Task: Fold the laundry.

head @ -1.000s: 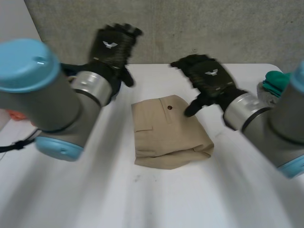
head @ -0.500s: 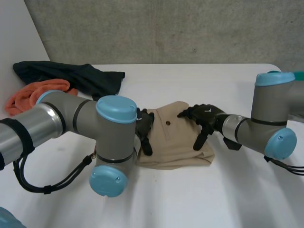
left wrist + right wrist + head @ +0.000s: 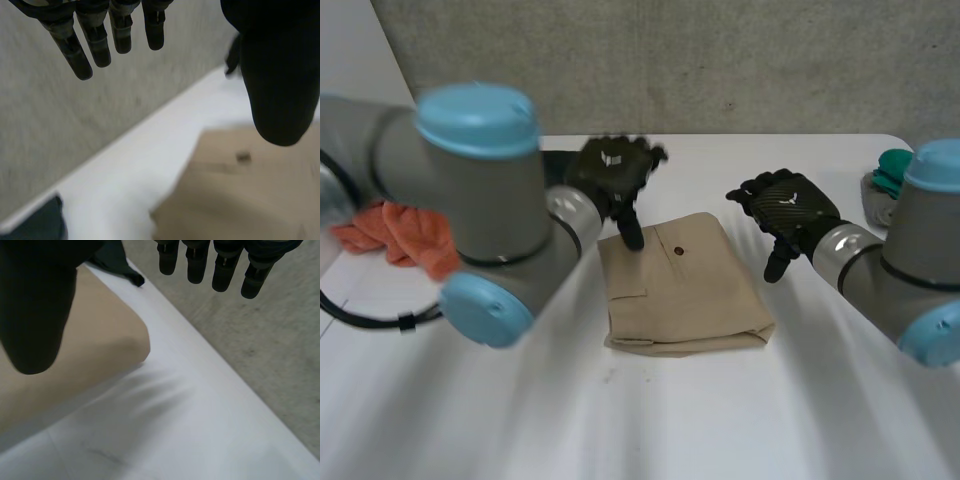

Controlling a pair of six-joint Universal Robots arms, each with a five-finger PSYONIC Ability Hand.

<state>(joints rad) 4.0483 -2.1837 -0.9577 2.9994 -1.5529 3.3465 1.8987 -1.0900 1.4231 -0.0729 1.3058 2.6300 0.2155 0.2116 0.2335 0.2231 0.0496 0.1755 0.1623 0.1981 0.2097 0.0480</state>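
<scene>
Folded tan trousers (image 3: 680, 285) lie in a neat rectangle at the middle of the white table (image 3: 720, 420). My left hand (image 3: 610, 172) hovers open over their far left corner, its thumb pointing down near the cloth. My right hand (image 3: 785, 208) hangs open just right of the trousers' far right corner, holding nothing. In the left wrist view the straight fingers (image 3: 100, 42) and thumb stand apart above the tan cloth (image 3: 250, 200). The right wrist view shows spread fingers (image 3: 220, 265) above bare table, with the tan cloth (image 3: 95, 345) under the thumb.
An orange cloth (image 3: 395, 225) lies at the table's left, partly behind my left arm, and a dark garment (image 3: 35, 225) lies near it. A green item (image 3: 898, 170) sits at the far right edge. A grey wall rises behind the table.
Both hands have lifted off the folded trousers. The left went up and back to the far left corner, the right drew away to the right. The trousers lie flatter and neater.
</scene>
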